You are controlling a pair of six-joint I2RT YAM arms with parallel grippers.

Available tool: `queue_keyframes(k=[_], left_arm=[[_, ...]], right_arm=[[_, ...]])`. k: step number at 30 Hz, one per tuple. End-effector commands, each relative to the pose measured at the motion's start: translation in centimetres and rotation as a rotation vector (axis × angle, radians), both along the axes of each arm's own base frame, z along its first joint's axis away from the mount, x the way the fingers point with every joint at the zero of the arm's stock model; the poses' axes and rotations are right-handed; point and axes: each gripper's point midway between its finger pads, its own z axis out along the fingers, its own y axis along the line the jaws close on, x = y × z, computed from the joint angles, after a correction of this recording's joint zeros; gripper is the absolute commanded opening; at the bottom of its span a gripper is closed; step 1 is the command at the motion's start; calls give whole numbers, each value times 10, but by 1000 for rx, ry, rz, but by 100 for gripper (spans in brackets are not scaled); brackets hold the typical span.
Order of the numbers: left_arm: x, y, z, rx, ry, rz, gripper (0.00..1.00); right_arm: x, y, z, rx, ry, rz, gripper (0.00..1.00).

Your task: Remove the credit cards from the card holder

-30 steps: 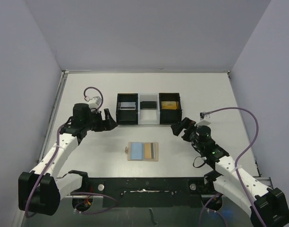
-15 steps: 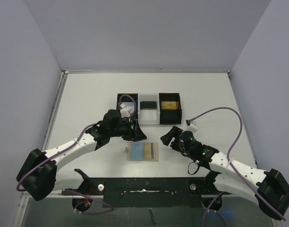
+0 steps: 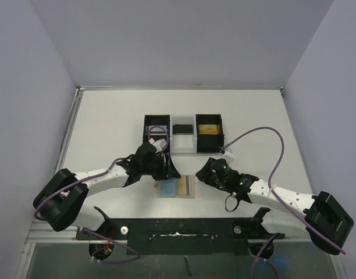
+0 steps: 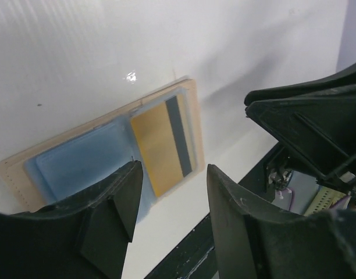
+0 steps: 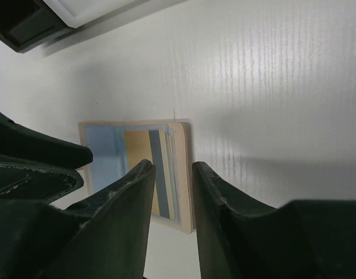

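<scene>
Flat tan-brown rectangular card holder [image 5: 184, 174] with a light blue-grey plastic card [image 3: 166, 187] lies on the white worktop [image 3: 108, 116]. Left tool [image 3: 169, 169] is over its far edge and right tool [image 3: 202, 176] is just beside its right edge, both spread and pinching nothing.

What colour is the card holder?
The card holder is tan, clearest from the left wrist.

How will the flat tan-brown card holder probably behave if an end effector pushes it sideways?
The flat tan-brown rectangular card holder lies flush on the smooth white table, so it would probably slide rather than tip. It looks thin, so likely light and hard to pinch from above. The light blue plastic card in it may slip out if pushed.
</scene>
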Motion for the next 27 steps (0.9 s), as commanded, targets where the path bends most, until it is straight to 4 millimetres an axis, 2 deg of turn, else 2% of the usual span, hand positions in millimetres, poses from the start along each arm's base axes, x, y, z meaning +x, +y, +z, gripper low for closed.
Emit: queue_keyframes(k=[1,6,13,17,27], left_arm=[[9,-9,1,24,-13,28,46],[1,-8,-8,29,11,37,44],[5,-15,1,19,0,18,40],[4,-17,-6,27,30,20,38],[1,-18,-19,43,59,7,38]], right_arm=[[12,32,30,101,-35,51,32],[10,48,25,110,-1,116,26],[3,61,6,121,92,151,22],[-7,54,-9,123,155,125,17],[-14,42,-29,125,254,75,17]])
